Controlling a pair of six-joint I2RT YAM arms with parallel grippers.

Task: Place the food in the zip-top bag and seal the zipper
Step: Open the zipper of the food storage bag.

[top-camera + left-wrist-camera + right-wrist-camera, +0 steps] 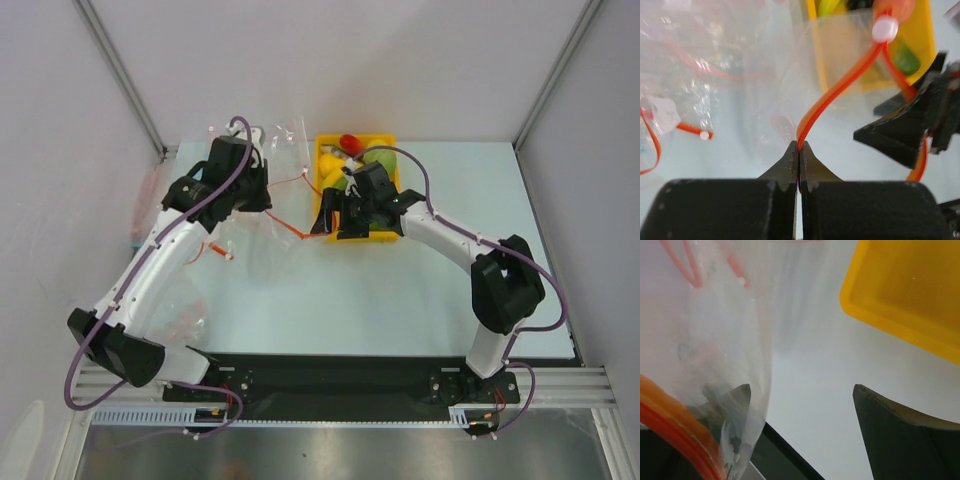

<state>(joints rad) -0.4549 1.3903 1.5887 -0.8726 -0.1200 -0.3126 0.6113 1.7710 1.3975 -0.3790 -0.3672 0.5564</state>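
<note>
Left gripper (799, 146) clamped shut on the red zipper (840, 86); right gripper (801, 390) gaping wide, zip-top bag (730, 340) film against one finger, beside yellow tray (900, 300).

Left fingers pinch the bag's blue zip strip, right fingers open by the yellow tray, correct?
The zip strip is red, not blue, as the left wrist view shows. Left fingers do pinch it; right fingers are open by the yellow tray.
</note>
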